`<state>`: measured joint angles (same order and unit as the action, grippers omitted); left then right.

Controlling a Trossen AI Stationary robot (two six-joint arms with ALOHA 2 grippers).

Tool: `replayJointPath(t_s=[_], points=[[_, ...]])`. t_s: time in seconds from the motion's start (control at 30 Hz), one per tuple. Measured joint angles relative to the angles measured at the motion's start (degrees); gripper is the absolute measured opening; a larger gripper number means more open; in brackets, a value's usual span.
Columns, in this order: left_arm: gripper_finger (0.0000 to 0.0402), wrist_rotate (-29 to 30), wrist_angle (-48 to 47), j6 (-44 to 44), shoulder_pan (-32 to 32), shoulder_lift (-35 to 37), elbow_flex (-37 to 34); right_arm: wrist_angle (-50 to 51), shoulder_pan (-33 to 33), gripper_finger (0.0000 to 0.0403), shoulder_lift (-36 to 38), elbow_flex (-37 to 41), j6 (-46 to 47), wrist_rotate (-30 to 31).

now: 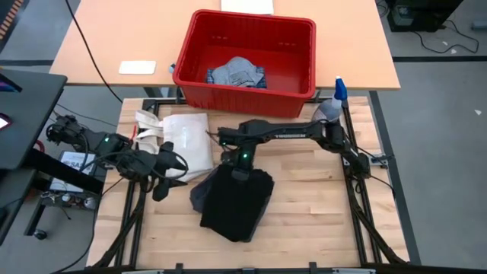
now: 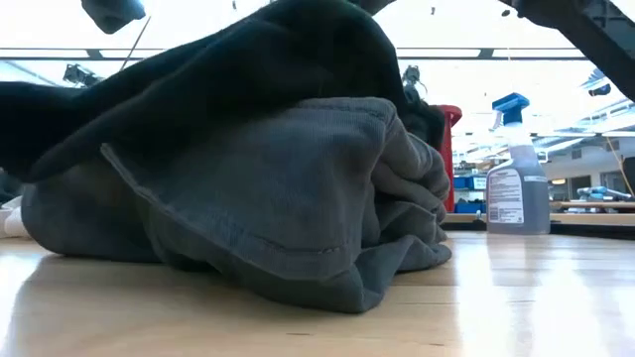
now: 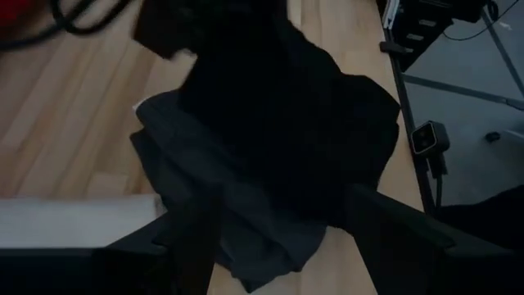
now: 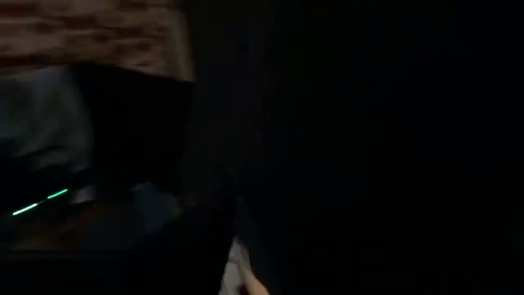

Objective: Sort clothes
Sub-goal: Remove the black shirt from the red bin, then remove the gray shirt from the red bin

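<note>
Black piece draped over the charcoal shorts, just in front of the red bin.

I see the black piece [image 1: 237,202] lying limp over the grey shorts [image 2: 288,198] on the table [image 1: 319,221], on the near side of the red bin [image 1: 245,57], which already holds a grey garment [image 1: 236,73]. I judge both light, soft and floppy, prone to drag each other; I would pinch a raised fold at the black piece's bin-side edge. My right gripper [image 1: 239,172] sits on that edge, buried in cloth, so I cannot tell how its fingers stand. My left gripper [image 1: 161,185] hovers spread beside the pile, over the white tote bag [image 1: 186,144], farther from the bin's spray bottle [image 1: 332,106].
</note>
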<state>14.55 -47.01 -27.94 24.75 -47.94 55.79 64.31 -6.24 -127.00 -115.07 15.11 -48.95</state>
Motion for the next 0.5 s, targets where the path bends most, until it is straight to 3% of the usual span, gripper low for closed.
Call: replayJointPath(t_s=[0.13, 0.27, 0.4, 0.5], points=[[0.0267, 2.08, 0.02, -0.08, 0.00, 0.00, 0.00, 8.22, -1.69, 0.0285, 2.42, 0.00, -0.91, 8.40], [0.0285, 6.71, -0.04, 0.15, -0.20, -0.02, 0.00, 12.46, -3.79, 0.0324, 5.70, 0.00, 1.85, 12.17], [0.0303, 13.86, 0.01, 0.60, -0.29, -0.70, 0.02, 11.47, -5.12, 0.0339, 9.50, 0.00, 5.99, 17.07], [0.0306, 15.80, 0.11, 0.49, -1.52, -2.44, 0.02, 6.20, -5.58, 0.0339, 12.13, 0.00, 8.63, 19.85]])
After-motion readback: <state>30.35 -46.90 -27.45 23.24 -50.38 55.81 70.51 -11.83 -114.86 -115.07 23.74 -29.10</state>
